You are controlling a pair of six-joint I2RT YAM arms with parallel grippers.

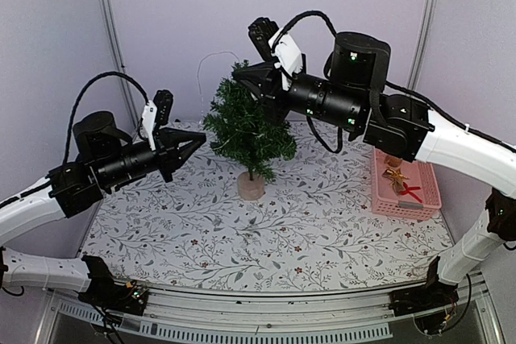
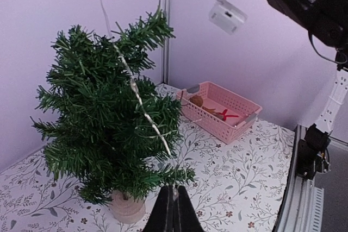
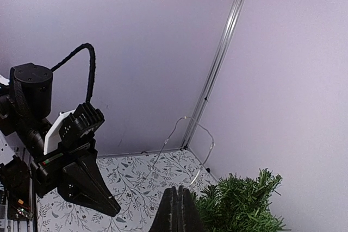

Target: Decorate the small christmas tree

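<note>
The small christmas tree (image 1: 246,130) stands upright on its light disc base (image 1: 251,186) mid-table. A thin wire light string (image 2: 138,93) runs down across its branches to my left gripper (image 2: 174,188), which is shut on the wire's lower end just in front of the tree (image 2: 103,129). From above, that left gripper (image 1: 200,139) points at the tree's left side. My right gripper (image 1: 239,75) hovers by the treetop. In its wrist view the right gripper (image 3: 178,189) is shut where the looping wire (image 3: 209,134) comes down beside the treetop (image 3: 244,207).
A pink basket (image 1: 423,191) at the table's right edge holds a red cross-shaped ornament (image 1: 412,192) and a golden one (image 1: 395,175). A small white box (image 2: 227,16) hangs on the wire under the right arm. Purple walls close in behind and on both sides.
</note>
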